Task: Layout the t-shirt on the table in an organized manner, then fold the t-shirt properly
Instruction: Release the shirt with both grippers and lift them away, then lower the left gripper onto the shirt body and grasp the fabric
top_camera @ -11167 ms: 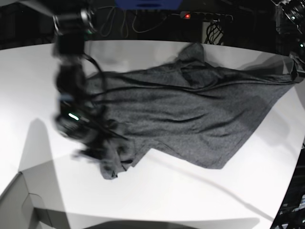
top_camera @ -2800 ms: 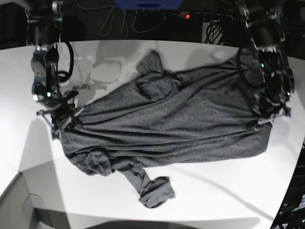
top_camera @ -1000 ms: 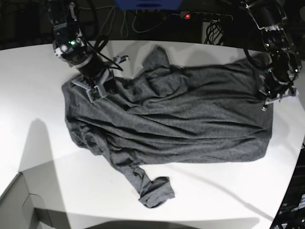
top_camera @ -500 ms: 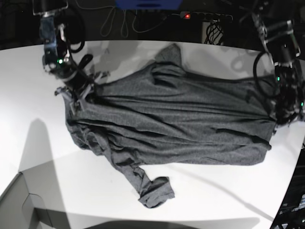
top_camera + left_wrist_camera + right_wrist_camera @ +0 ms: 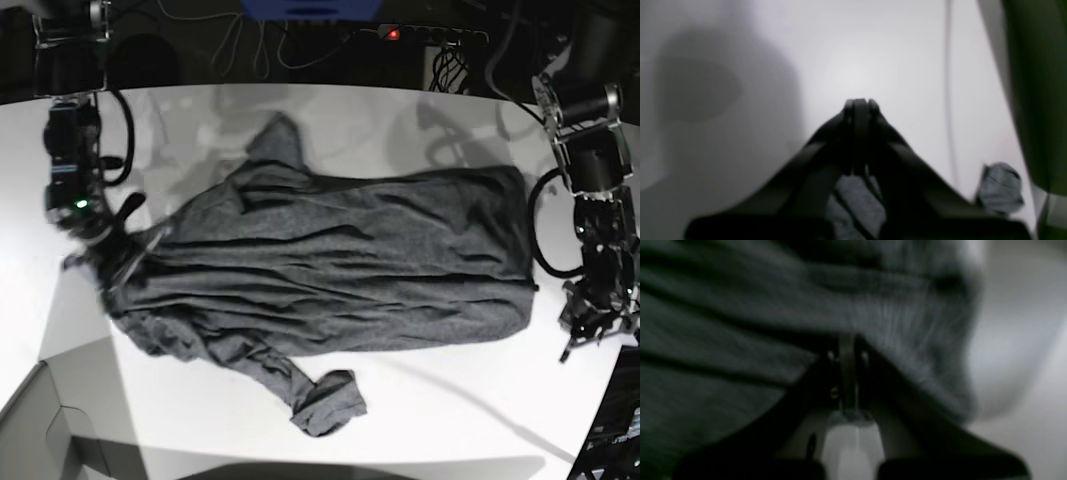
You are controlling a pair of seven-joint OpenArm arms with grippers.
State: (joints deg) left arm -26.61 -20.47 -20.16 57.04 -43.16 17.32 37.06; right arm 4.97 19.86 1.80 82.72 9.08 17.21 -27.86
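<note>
The dark grey t-shirt (image 5: 340,270) lies stretched sideways and wrinkled on the white table (image 5: 450,400). One sleeve (image 5: 325,400) points toward the front and the other (image 5: 275,140) toward the back. My right gripper (image 5: 105,262) is at the shirt's left end, shut on the cloth. In the right wrist view its closed tips (image 5: 847,340) pinch a fold of the t-shirt (image 5: 740,306). My left gripper (image 5: 585,335) sits shut over bare table, a short gap right of the hem. The left wrist view shows its closed tips (image 5: 858,103) against white table, with a scrap of grey cloth (image 5: 1000,183) lower down.
A grey box corner (image 5: 50,430) sits at the front left. The table's curved edge (image 5: 605,400) runs close to my left gripper on the right. A power strip with a red light (image 5: 392,33) and cables lie behind the table.
My right gripper has pulled the shirt's left end toward the front left, and the whole shirt slid left. My left gripper has moved toward the front and now sits off the hem.
</note>
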